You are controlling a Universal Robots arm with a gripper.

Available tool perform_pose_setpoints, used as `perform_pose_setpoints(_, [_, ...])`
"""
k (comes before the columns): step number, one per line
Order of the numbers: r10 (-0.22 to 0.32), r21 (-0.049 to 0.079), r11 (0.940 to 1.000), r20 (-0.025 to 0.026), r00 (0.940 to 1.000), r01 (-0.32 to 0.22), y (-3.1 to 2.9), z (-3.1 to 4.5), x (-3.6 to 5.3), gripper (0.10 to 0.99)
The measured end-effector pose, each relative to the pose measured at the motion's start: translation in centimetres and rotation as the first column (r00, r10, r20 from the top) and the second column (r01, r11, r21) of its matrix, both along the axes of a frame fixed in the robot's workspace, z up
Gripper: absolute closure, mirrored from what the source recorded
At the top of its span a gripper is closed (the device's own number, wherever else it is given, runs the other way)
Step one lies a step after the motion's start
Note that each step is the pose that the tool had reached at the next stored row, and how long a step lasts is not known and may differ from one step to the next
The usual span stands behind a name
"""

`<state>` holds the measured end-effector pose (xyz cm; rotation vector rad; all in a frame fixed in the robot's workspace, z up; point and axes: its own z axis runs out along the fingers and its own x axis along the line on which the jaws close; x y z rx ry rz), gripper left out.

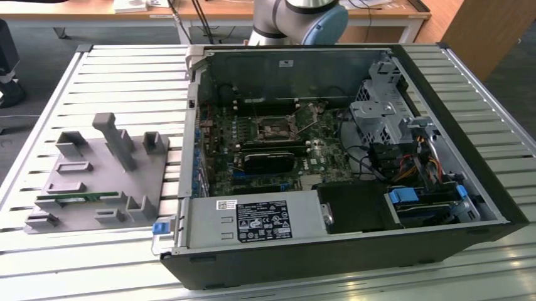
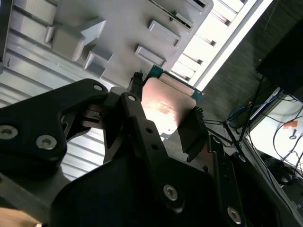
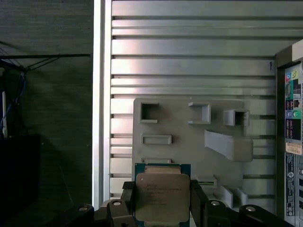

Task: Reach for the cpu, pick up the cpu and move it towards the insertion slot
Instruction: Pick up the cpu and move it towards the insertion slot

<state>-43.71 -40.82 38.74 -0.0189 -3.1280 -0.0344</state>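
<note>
While the gripper (image 3: 162, 201) hangs over the grey fixture (image 3: 189, 137), its jaws are clamped on the cpu (image 3: 162, 194), held flat between them, and the slot (image 1: 275, 130) lies apart inside the case (image 1: 352, 260).

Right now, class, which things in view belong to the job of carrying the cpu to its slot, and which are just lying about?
Part of the job:
the cpu, clamped in the gripper
the insertion slot, inside the computer case

Lying about:
grey fixture tray
green memory stick
power supply
slatted table
</note>
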Motion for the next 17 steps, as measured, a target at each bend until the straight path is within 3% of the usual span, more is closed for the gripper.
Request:
perform_pose_setpoints(11, [-0.001, 0.0, 1.0, 0.0, 1.0, 0.001, 0.04, 0.14, 1.9, 0.541])
perform_pose_setpoints(17, [-0.003, 0.0, 1.0, 0.0, 1.0, 0.003, 0.04, 0.14, 3.44, 0.541])
